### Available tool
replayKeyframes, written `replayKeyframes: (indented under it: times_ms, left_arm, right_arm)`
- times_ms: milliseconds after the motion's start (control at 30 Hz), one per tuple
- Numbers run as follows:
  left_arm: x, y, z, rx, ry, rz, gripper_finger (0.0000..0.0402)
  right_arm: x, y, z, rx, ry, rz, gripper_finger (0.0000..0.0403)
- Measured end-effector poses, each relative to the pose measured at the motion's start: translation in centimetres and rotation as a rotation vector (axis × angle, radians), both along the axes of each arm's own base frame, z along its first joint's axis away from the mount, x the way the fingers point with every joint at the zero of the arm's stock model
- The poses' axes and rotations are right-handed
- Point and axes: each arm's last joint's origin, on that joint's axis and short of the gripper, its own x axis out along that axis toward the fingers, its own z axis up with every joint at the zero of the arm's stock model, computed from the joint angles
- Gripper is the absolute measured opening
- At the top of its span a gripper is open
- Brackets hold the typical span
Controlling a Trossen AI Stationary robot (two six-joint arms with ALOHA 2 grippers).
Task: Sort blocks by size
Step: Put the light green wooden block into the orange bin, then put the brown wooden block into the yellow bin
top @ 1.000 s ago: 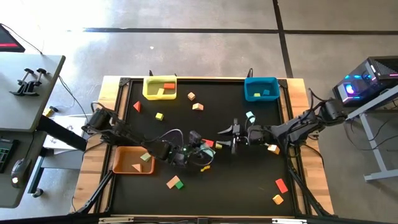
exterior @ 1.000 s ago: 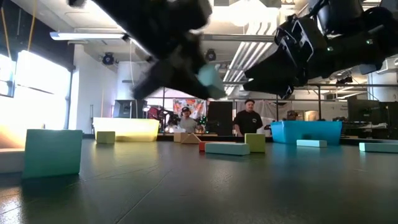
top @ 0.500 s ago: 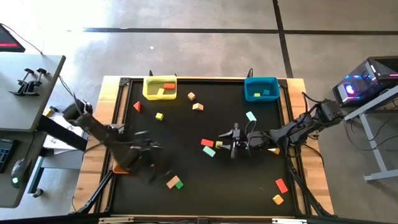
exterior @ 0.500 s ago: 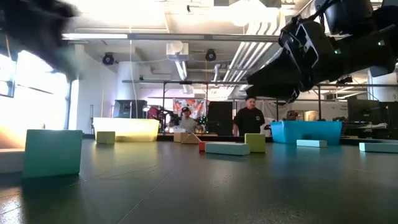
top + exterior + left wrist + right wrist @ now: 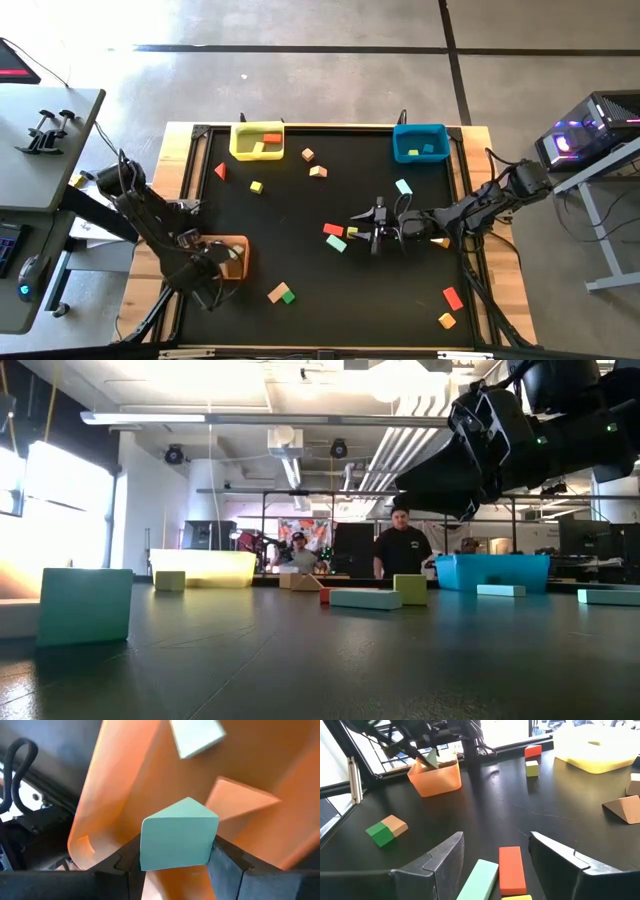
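Note:
My left gripper (image 5: 218, 265) is over the orange bin (image 5: 236, 243) at the table's near left, shut on a mint wedge-topped block (image 5: 177, 837). Inside the bin lie a pale mint block (image 5: 196, 737) and an orange wedge (image 5: 240, 802). My right gripper (image 5: 375, 228) is open and empty at mid-table, well above the top. A red bar (image 5: 512, 869), a mint bar (image 5: 479, 877) and a yellow cube (image 5: 352, 233) lie right in front of its fingers (image 5: 445, 855). My left gripper pinches the mint block by its two opposite side faces (image 5: 147, 850) between its two fingers. The fingers come from above, slanting down into the orange bin. The block is held clear of the bin's floor, its ridged end pointing away from the gripper.
A yellow bin (image 5: 257, 140) and a blue bin (image 5: 420, 142) stand at the far edge. Loose blocks lie about: a tan-and-green pair (image 5: 281, 293), a red bar (image 5: 452, 298), a red wedge (image 5: 220, 171), a mint block (image 5: 403, 187). People (image 5: 400, 555) stand beyond the table.
My left gripper has swung fast from the table's middle toward its left edge and a little nearer, carrying the mint block, and now hangs over the orange bin. My right gripper has stayed open by the red and mint bars.

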Motion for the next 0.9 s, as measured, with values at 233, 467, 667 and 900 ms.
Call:
replayKeyframes:
  times_ms: [233,467,667,900]
  left_arm:
    - [-0.4,0.6,-0.5,0.047,0.023,0.027,0.0174]
    - [-0.6,0.9,-0.2,0.071,0.029,0.055,0.0217]
    - [-1.2,1.6,1.0,0.061,0.007,0.084,0.0234]
    - [-1.8,2.7,2.7,0.018,-0.105,0.111,0.0234]
  right_arm:
    - [0.0,0.0,0.0,0.005,0.000,0.000,0.0218]
    - [0.0,0.0,0.0,0.006,0.000,-0.001,0.0218]
    - [0.0,0.0,0.0,0.007,0.000,-0.001,0.0218]
    - [0.0,0.0,0.0,0.005,0.000,0.000,0.0218]
